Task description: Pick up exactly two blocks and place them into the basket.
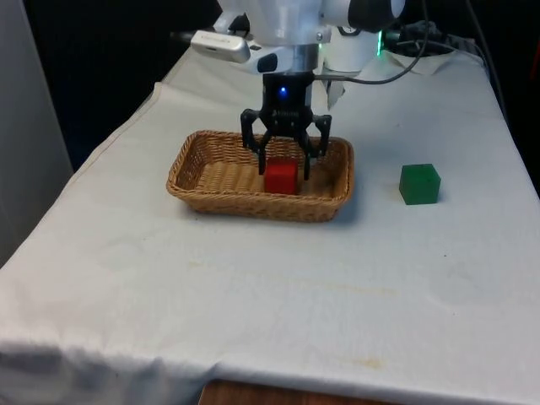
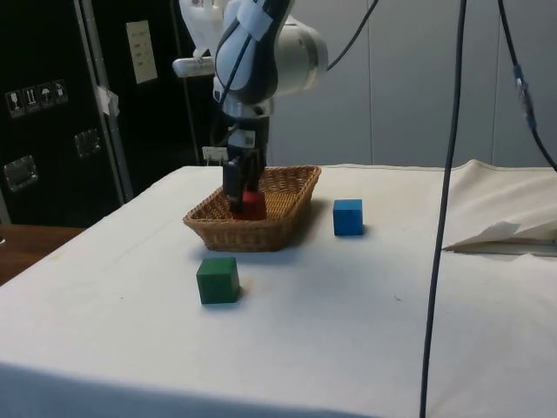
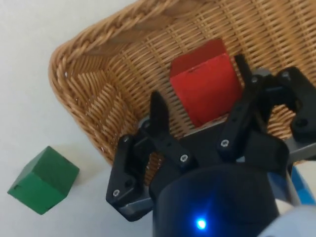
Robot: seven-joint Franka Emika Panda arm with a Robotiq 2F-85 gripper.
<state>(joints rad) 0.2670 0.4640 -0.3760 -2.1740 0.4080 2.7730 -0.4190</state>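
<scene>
Black and two-fingered, the gripper [image 1: 285, 160] hangs inside the wicker basket [image 1: 211, 169], its fingers closed on either side of the red block [image 1: 281, 177]. In the wrist view the fingers [image 3: 159, 116] grip the block's faces, and the red block [image 3: 205, 81] rests on the basket's woven floor, near one long wall. The side view shows the gripper [image 2: 239, 187] lowered below the basket's rim [image 2: 261, 235], with the red block [image 2: 253, 205] between its fingertips.

On the white cloth [image 1: 253, 287], the green block [image 1: 419, 184] sits outside the basket, well apart from it, toward the table's edge on the front view's right. In the side view, a blue block [image 2: 348, 217] stands on the cloth just beside the basket's long wall, on the side away from the green block [image 2: 217, 279].
</scene>
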